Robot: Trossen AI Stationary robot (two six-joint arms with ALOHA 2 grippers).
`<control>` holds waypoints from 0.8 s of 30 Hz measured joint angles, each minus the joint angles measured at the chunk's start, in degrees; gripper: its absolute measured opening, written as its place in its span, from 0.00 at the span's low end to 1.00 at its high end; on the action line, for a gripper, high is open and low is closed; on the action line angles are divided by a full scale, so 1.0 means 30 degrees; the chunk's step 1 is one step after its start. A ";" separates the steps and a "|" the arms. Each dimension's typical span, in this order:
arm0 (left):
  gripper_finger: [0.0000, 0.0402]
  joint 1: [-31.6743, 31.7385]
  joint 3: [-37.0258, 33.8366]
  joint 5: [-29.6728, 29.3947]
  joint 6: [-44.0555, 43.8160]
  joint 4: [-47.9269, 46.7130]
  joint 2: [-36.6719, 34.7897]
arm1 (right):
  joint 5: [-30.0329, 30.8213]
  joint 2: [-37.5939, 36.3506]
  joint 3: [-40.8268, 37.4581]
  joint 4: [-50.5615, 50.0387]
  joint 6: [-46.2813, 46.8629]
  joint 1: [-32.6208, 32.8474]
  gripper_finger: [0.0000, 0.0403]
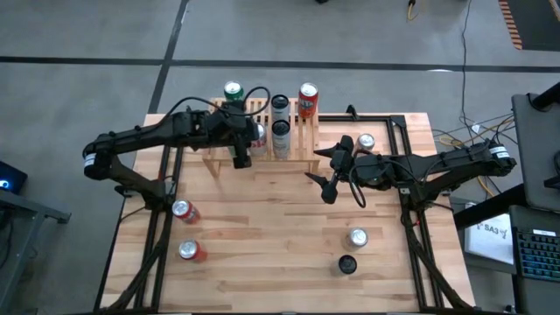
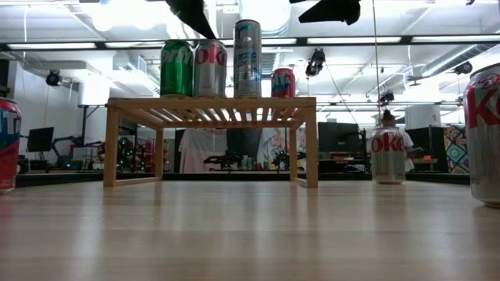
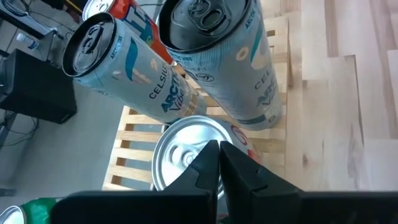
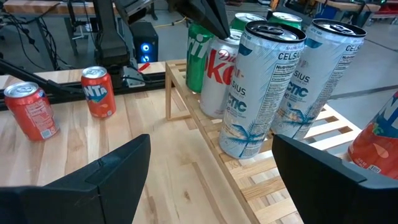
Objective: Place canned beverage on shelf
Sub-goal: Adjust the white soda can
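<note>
Cans already stand on the shelf (image 1: 262, 131): a green can (image 1: 233, 91) at its far left corner, another at its front left, a silver cola can (image 1: 257, 134) beside it, two tall white cans (image 1: 280, 107) (image 1: 281, 136) in the middle, and an orange can (image 1: 307, 101) at its far right. The job looks well on, judging by that row, yet several cans wait on the table (image 1: 289, 236) off the shelf: two red ones (image 1: 185, 211) (image 1: 191, 251) well to the left and in front of the shelf, a silver one (image 1: 365, 142) just to its right, and another silver one (image 1: 357, 237) with a dark one (image 1: 347, 263) well in front on the right.

The left gripper (image 1: 241, 157) hangs over the front left part of the shelf, fingers together and holding nothing, just above the silver cola can. That suggests a can just set down (a judgement only). The right gripper (image 1: 322, 178) sits just right of the shelf's front, fingers apart and empty, so the next pickup has not begun.

The high view gives the overall layout. The low view (image 2: 211, 109) shows the cans upright on the slats, which the overhead cannot confirm. The left wrist view (image 3: 219, 168) alone shows the closed fingertips at the edge of the cola can's lid (image 3: 186, 149). The right wrist view (image 4: 205, 180) shows the wide gap between its fingers and reads the cans' labels
</note>
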 joint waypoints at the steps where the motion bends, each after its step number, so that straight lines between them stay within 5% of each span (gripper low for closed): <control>1: 0.00 0.0000 0.0000 0.0000 0.0007 -0.0025 -0.0024 | 0.0000 0.0000 0.0000 0.0000 -0.0035 0.0007 0.81; 24: 0.00 -0.0001 0.0000 -0.0025 -0.0128 0.0624 0.0423 | 0.0000 0.0000 0.0000 0.0000 0.0016 0.0001 0.81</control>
